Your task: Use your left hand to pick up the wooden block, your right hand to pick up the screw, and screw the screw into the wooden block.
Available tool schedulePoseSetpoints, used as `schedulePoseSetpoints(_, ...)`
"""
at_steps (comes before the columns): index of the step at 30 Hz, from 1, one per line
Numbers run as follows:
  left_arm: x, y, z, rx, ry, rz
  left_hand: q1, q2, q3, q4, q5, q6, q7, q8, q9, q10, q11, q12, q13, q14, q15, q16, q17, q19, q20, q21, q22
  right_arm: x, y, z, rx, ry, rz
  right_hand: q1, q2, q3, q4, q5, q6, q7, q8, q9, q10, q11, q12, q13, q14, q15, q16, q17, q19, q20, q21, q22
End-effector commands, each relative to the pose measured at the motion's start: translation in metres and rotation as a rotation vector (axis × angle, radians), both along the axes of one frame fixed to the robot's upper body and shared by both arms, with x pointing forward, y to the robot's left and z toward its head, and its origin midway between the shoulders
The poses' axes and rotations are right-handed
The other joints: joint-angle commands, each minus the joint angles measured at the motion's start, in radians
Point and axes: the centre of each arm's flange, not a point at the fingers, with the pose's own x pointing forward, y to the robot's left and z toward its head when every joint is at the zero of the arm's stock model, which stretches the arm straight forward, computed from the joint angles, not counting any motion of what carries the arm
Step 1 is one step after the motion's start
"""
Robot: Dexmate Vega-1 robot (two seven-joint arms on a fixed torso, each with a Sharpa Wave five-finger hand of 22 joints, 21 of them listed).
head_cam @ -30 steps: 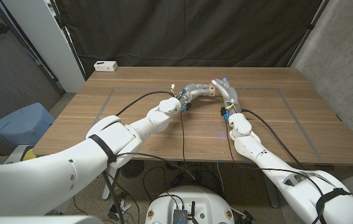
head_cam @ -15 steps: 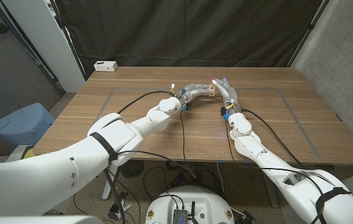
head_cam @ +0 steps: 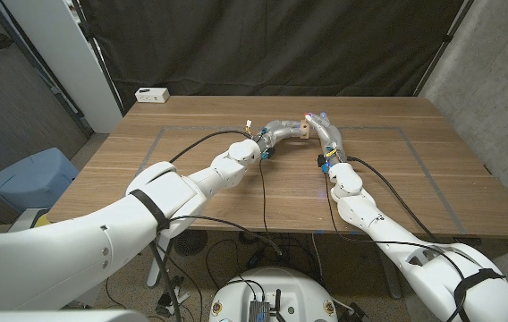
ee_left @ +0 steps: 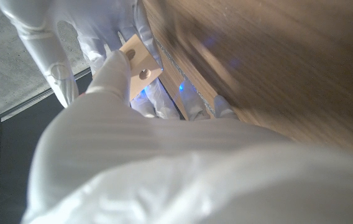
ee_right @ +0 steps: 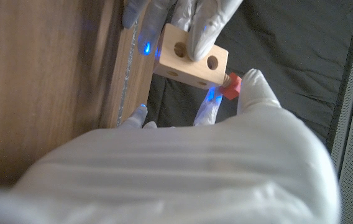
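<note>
Both pickups look done: above the tabletop [head_cam: 191, 161], the left hand [head_cam: 281, 128] holds the wooden block [ee_right: 191, 56] while the right hand [head_cam: 324, 127] is open beside the red-headed screw [ee_right: 230, 85], entered in the block's end but not yet driven home.

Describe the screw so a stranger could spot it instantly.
Start at the wooden table and go to its middle, where both white arms meet above the surface. There the left hand holds a pale wooden block with round holes. The screw sticks out of the block's end beside the right hand: its red head is the only red thing there.
</note>
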Motion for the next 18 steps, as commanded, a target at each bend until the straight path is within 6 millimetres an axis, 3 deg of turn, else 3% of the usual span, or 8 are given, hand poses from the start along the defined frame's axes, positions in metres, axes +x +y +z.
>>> schedulePoseSetpoints(1,-0.0004,-0.0002,-0.0016,-0.001,0.000,-0.003,-0.018,0.034,0.003,0.005,0.008,0.012,0.004,0.006,0.003,0.008,-0.001,0.002,0.004,-0.001,-0.030,-0.005,0.000,-0.003,0.000,0.007,0.003,0.0010,0.0002,0.0000,-0.007,-0.008,0.021,-0.016,-0.007,-0.012,0.002,0.008,-0.029,0.002,-0.013,-0.005,-0.021,0.002,-0.004,0.005,-0.016,0.002,-0.001,0.006,-0.011,-0.001,-0.002,0.005)
schedulePoseSetpoints(18,-0.0014,-0.0011,-0.0013,0.005,-0.005,-0.010,-0.019,0.033,0.002,0.005,0.008,0.011,0.005,0.005,0.003,0.008,-0.002,0.002,0.006,-0.002,-0.032,-0.005,0.000,-0.004,0.000,0.007,0.003,0.0010,-0.0017,-0.0016,-0.010,-0.006,0.033,-0.039,-0.017,-0.023,0.006,0.014,-0.084,0.000,-0.044,-0.020,-0.050,0.014,-0.004,0.005,-0.040,0.014,-0.005,0.007,-0.036,0.006,-0.004,0.005)
